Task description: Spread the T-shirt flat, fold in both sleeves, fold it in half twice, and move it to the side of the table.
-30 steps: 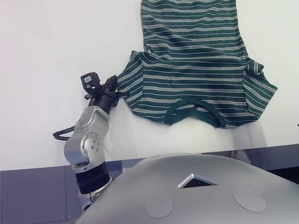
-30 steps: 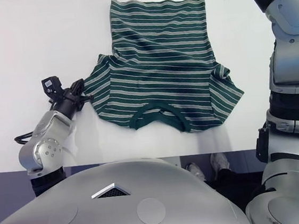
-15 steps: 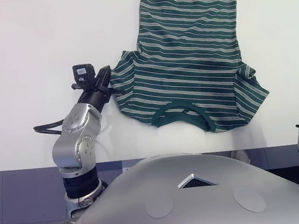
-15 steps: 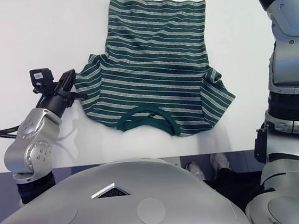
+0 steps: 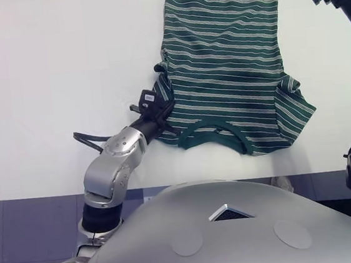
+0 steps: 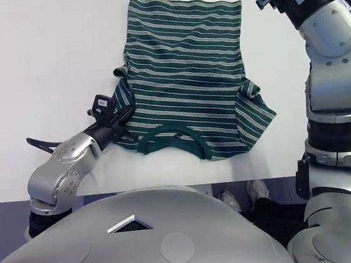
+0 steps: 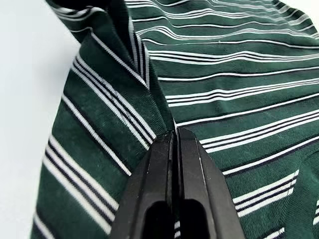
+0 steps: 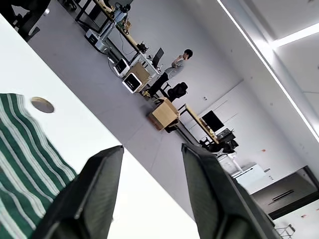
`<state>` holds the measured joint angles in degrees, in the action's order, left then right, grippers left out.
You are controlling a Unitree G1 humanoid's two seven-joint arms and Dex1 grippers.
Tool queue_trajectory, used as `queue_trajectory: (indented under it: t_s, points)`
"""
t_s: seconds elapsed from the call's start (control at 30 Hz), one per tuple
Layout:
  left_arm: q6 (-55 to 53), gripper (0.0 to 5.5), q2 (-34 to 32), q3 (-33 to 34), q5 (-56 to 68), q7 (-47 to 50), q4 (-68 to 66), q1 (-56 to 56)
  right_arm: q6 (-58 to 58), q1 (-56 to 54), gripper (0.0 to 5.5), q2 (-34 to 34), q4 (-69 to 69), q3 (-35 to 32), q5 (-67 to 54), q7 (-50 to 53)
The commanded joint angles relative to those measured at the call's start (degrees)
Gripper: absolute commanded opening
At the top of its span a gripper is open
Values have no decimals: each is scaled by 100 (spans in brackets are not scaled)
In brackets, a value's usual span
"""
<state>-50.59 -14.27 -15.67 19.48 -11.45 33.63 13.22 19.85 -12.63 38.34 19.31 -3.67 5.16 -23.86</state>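
Across the middle and upper centre of the head view, the green striped T-shirt point(image 5: 226, 76) is lying on the white worktop point(image 5: 45, 88), with its collar point(image 5: 216, 130) toward the lower edge and its hem toward the top. At the shirt's left edge the left pincer point(image 7: 175, 135) is squeezing shut on a ridge of the left sleeve point(image 5: 161, 89), which is sitting doubled over the body and not flat. At the upper right, well clear of the cloth, the right pincer point(image 8: 152, 152) is hanging above the worktop with its fingers spread and nothing between them. The right sleeve point(image 5: 295, 103) is lying rumpled and not yet folded. Judging from this, the pinch is taking only a thin bit of fabric at the fingertips, so it may be slipping out mid-fold. With nothing pinning the shirt, any pull risks dragging the whole garment or bunching the sleeve.
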Motion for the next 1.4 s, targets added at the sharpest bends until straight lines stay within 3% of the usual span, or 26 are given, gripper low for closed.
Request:
queue_trajectory:
  t_s: [0.03, 0.2, 0.33, 0.4, 0.47, 0.53, 0.8, 0.9, 1.07, 1.4]
  points:
    - [69, 82, -473, -306, -144, -502, -28, -518, 201, 243, 215, -198, 268, -30, 158, 233]
    - [638, 159, -728, -554, -107, -1341, 85, -1416, 161, 618, 215, -620, 250, 14, 230, 564]
    - [1379, 196, 106, 781, 401, -831, 295, -1890, -349, 1707, 215, -1791, 297, -395, -515, 1069]
    - [2009, 219, 673, 1367, 308, -135, 505, -1673, -636, 2609, 249, -2199, 393, -741, -868, 1147]
    - [2621, 261, 1020, 1479, -55, 357, 712, -1266, -942, 3335, 296, -2262, 441, -1107, -1099, 995]
    - [3053, 265, 1208, 1330, -407, 653, 764, -968, -984, 3767, 334, -2231, 423, -1445, -1354, 853]
    - [3859, 265, 1275, 1050, -1087, 874, 628, -352, -1040, 5059, 334, -2418, 161, -1907, -1962, 389]
    - [3880, 265, 1226, 1039, -1110, 795, 649, -266, -1194, 5520, 334, -2604, -47, -1781, -1871, 353]
    - [3663, 265, 1054, 1142, -959, 619, 674, -483, -500, 5980, 334, -2770, -87, -1252, -2297, 87]
    - [3601, 265, 973, 1224, -884, 549, 544, -649, -916, 6315, 135, -3142, 76, -868, -2388, 405]
